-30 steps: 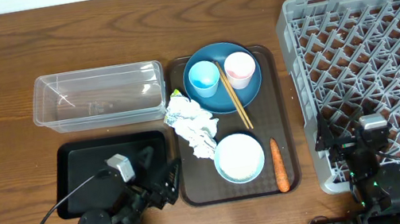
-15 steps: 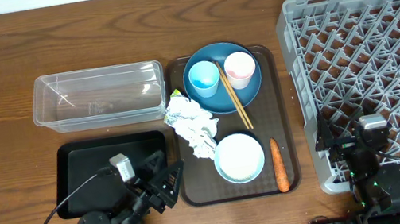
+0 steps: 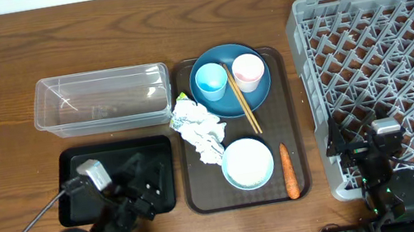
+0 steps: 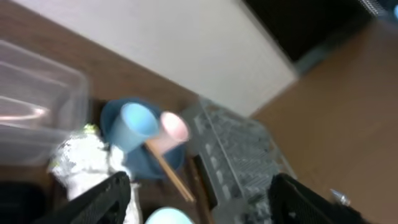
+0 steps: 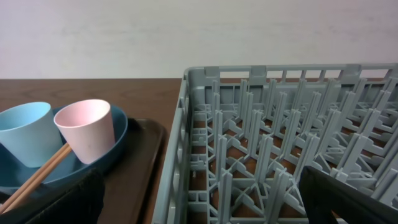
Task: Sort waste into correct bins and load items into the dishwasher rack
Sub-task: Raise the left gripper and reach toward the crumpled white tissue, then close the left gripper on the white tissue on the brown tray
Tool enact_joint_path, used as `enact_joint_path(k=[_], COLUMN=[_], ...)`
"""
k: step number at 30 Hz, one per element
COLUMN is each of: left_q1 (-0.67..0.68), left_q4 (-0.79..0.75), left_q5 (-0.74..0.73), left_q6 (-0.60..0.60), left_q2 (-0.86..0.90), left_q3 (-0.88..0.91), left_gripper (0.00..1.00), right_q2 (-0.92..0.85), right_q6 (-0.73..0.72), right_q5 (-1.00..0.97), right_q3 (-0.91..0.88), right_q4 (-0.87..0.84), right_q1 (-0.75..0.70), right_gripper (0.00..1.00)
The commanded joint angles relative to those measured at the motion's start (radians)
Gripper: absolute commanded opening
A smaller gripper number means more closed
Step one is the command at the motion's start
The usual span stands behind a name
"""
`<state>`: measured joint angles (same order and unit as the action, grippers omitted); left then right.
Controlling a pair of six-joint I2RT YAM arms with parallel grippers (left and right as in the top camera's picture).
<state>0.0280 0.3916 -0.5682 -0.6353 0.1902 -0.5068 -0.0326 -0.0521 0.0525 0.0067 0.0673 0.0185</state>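
The dark-blue plate (image 3: 234, 97) sits at the back of the brown serving tray and carries the light-blue cup (image 3: 211, 82), the pink cup (image 3: 248, 70) and the chopsticks (image 3: 243, 103). Crumpled white napkins (image 3: 201, 132) lie on the tray's left edge, with a yellowish-green bit at their back end. The light-blue bowl (image 3: 248, 163) stands at the tray's front. My left gripper (image 3: 149, 183) (image 4: 199, 205) is open and empty over the black tray (image 3: 81, 165). My right gripper (image 3: 367, 153) (image 5: 199, 199) is open and empty at the grey rack's (image 3: 382, 38) front-left corner. No rice grains show.
The clear tub (image 3: 100, 99) stands behind the black tray. An orange carrot (image 3: 288, 171) lies to the right of the bowl on the brown serving tray (image 3: 290, 111). The rack also shows in the right wrist view (image 5: 273, 143).
My left arm has pulled back to the left, from the brown tray's front-left corner to over the black tray. The right arm has not moved.
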Motion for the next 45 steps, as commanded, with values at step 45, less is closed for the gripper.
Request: enact_joint_path(k=[45], left_q1=[0.604], left_q4=[0.408], left_q5=[0.558], left_q6=[-0.018], left_q2=[1.207], left_q3=[-0.584], left_gripper=[0.88], right_q2=[-0.002], right_q6=[0.005], right_q5=[0.001], right_q3=[-0.001], right_q4=[0.004], right_q1=[-0.001], right_gripper=[0.99])
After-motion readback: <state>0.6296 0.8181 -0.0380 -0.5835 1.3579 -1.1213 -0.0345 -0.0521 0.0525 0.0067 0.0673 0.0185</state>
